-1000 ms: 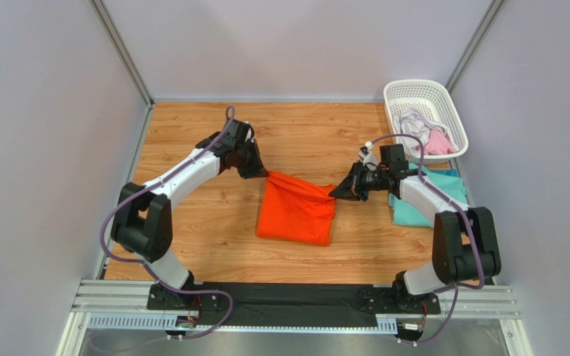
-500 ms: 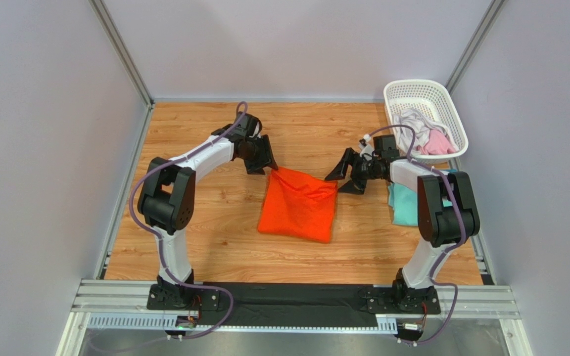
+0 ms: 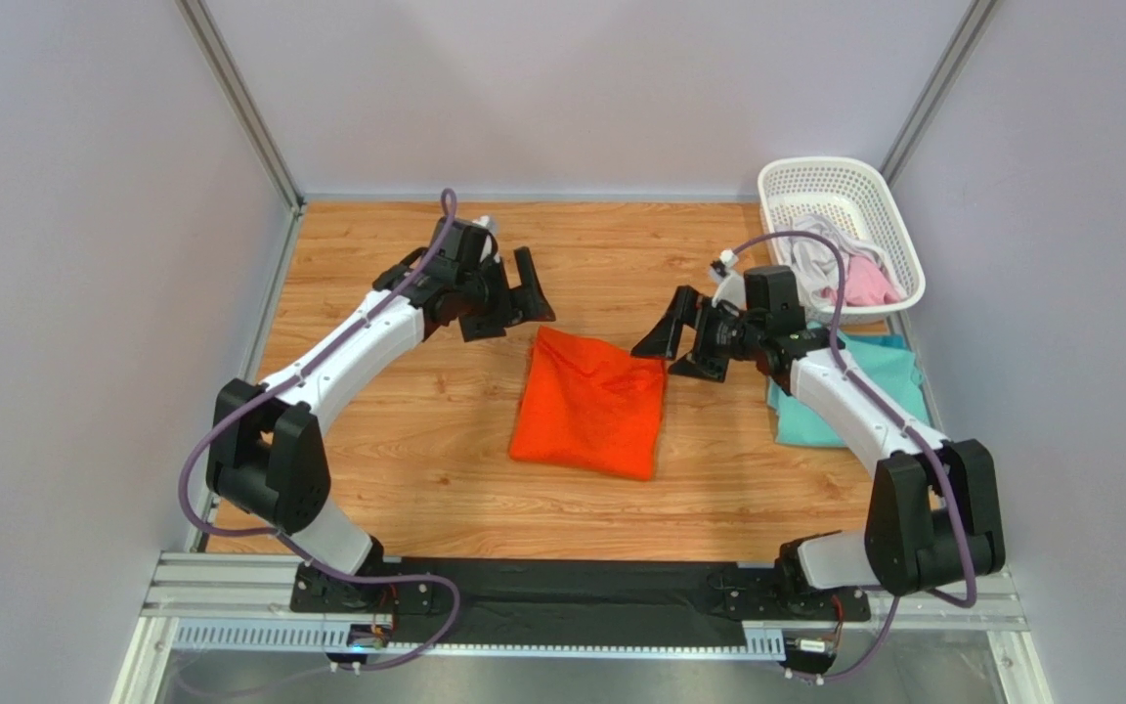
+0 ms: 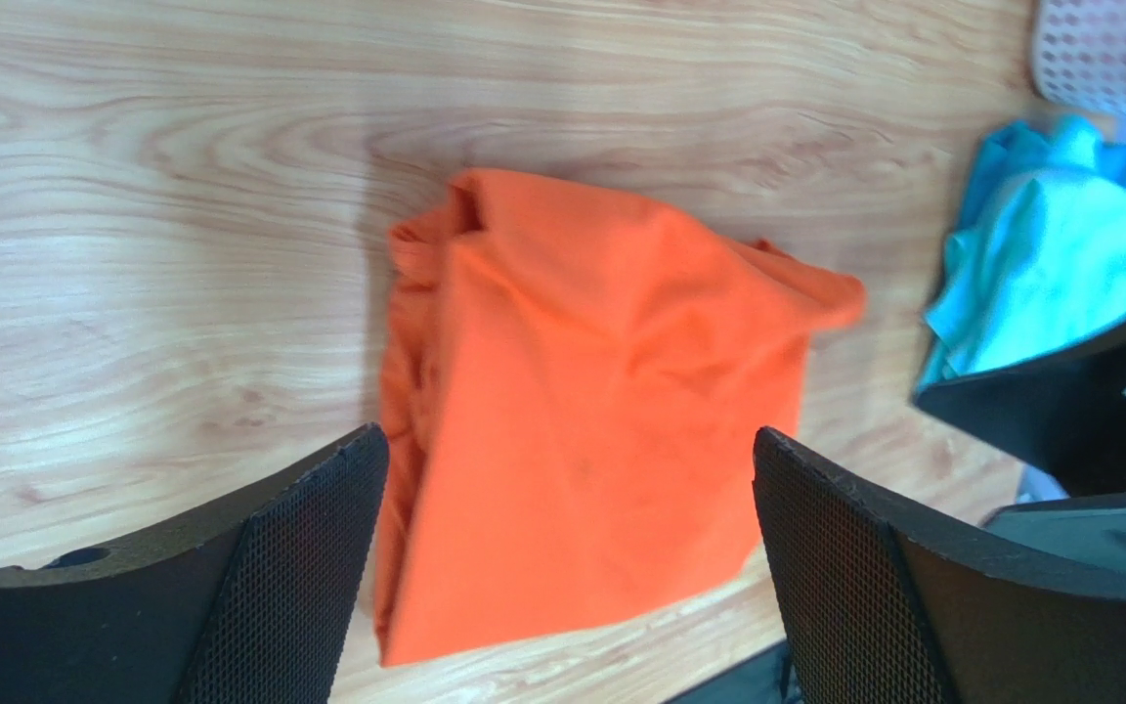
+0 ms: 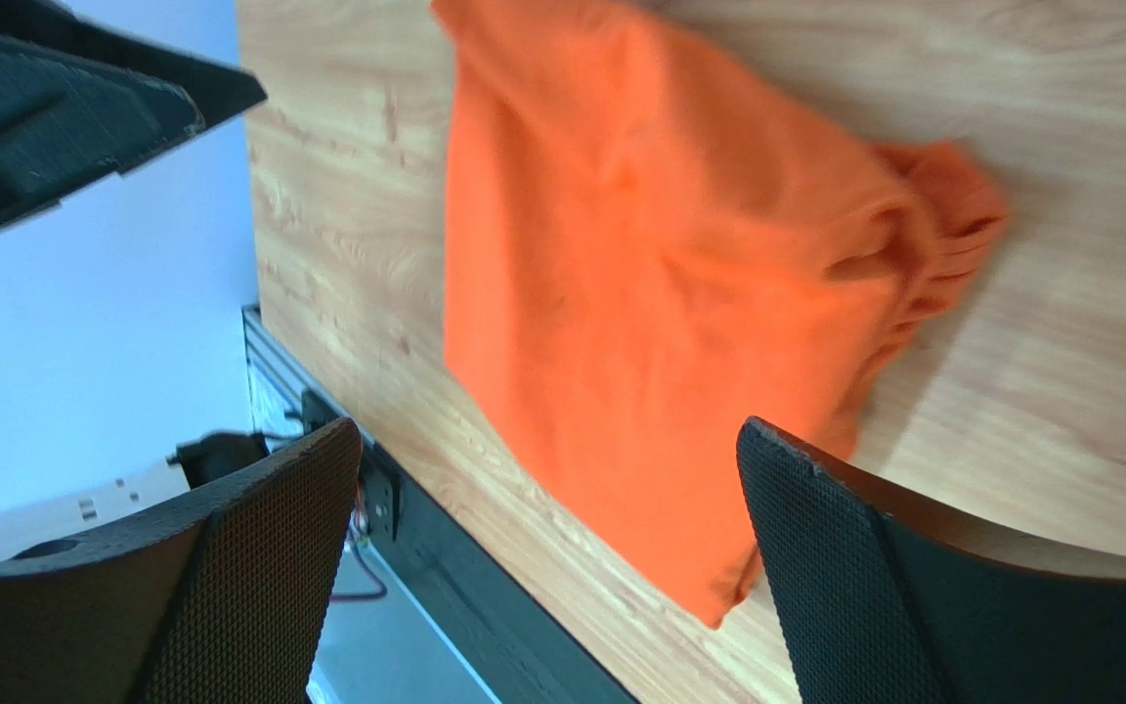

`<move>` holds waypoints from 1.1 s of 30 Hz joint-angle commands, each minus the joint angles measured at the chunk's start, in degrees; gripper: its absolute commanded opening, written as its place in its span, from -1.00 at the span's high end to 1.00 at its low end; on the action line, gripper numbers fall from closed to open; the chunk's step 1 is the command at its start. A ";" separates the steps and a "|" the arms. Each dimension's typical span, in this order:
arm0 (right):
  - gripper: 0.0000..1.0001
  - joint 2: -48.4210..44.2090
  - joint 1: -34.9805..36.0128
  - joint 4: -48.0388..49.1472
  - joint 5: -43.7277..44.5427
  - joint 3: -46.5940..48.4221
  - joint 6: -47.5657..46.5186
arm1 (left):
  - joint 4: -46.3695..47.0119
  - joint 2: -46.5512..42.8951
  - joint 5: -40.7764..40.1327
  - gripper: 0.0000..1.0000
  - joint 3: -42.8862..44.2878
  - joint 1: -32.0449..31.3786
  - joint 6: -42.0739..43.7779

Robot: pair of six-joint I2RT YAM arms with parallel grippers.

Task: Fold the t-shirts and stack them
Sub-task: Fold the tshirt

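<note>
A bright orange t-shirt [image 3: 591,404] lies folded on the wooden table, at its middle. My left gripper [image 3: 518,301] hovers open just beyond the shirt's far left corner, holding nothing. My right gripper [image 3: 679,345] hovers open off the far right corner, also empty. In the left wrist view the orange t-shirt [image 4: 598,426] fills the gap between the wide-apart fingers [image 4: 305,558]. The right wrist view shows the same orange t-shirt [image 5: 672,279] below its spread fingers [image 5: 848,543]. A teal t-shirt [image 3: 855,389] lies folded at the right, partly under the right arm.
A white lattice basket [image 3: 825,166] stands at the far right corner with a grey-white tee [image 3: 819,242] and a pink tee [image 3: 866,282] bundled inside. Grey walls enclose the table on three sides. A black strip and metal rail [image 3: 584,587] run along the near edge.
Both grippers were shut on the orange t-shirt's far corners; they have let go, opened wide and drawn back. The shirt now lies flat, slightly further back.
</note>
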 commanded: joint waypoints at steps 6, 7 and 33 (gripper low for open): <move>-1.00 3.36 4.64 3.80 1.92 0.25 1.57 | 6.67 3.87 7.53 -0.99 -1.72 -3.22 -1.85; -1.00 4.51 4.55 3.98 2.01 0.96 1.22 | 8.25 4.66 8.23 -0.99 -1.46 -3.30 -2.11; -1.00 30.11 1.92 1.87 9.66 14.68 -3.36 | 9.06 22.87 7.01 -0.99 4.60 -0.58 -0.71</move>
